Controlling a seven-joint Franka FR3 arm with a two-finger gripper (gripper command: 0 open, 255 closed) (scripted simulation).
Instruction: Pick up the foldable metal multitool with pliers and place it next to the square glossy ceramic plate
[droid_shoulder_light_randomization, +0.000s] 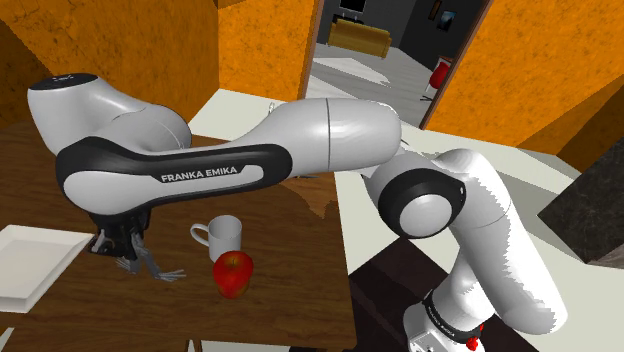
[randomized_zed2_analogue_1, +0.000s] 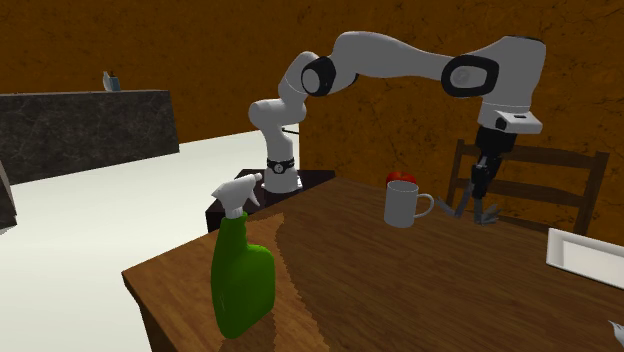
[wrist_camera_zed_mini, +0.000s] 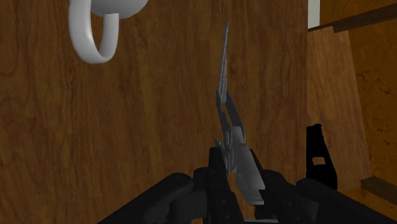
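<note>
The grey metal multitool (droid_shoulder_light_randomization: 152, 267) hangs with its handles spread, clasped in my black gripper (droid_shoulder_light_randomization: 120, 244), low over the wooden table (droid_shoulder_light_randomization: 280, 300). In the wrist view the multitool (wrist_camera_zed_mini: 228, 121) sticks out ahead of my gripper (wrist_camera_zed_mini: 236, 167), which is shut on its thick end. From the second exterior view the multitool (randomized_zed2_analogue_1: 471, 208) dangles under the gripper (randomized_zed2_analogue_1: 484, 186), its tips close to the tabletop; I cannot tell whether they touch. The white square plate (droid_shoulder_light_randomization: 30, 262) lies just beyond the gripper toward the shoulder view's left, and at the right table edge as the plate (randomized_zed2_analogue_1: 585, 258).
A white mug (droid_shoulder_light_randomization: 225, 238) and a red apple (droid_shoulder_light_randomization: 233, 272) stand close beside the tool. A green spray bottle (randomized_zed2_analogue_1: 240, 270) stands at the near table corner. A wooden chair (randomized_zed2_analogue_1: 545, 180) is behind the gripper.
</note>
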